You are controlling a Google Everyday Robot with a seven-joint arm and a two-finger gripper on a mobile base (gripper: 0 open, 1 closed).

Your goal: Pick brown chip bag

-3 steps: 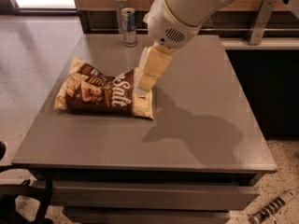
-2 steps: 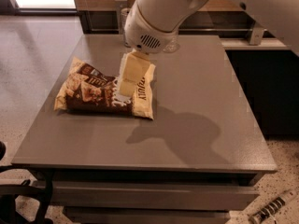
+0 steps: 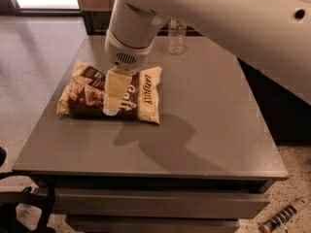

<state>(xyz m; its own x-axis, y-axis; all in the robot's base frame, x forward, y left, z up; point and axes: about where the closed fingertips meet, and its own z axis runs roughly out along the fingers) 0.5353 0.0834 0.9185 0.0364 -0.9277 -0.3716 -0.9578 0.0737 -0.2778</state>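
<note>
- brown chip bag (image 3: 139, 99) lies flat, label up, on the table's (image 3: 209, 125) left part, so it is open to a top-down grasp.
- hand (image 3: 112, 106) points down over the bag's middle; whether spread or pinching, cannot tell.
- bottle (image 3: 177, 36) stands well apart at the rear.

brown chip bag (image 3: 142, 99) on table (image 3: 214, 125), left part | gripper (image 3: 112, 108) over bag's middle | bottle (image 3: 177, 36) behind, far edge

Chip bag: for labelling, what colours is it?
The brown chip bag is dark brown and cream-yellow with white lettering, camera view; the gripper is over its middle.
</note>
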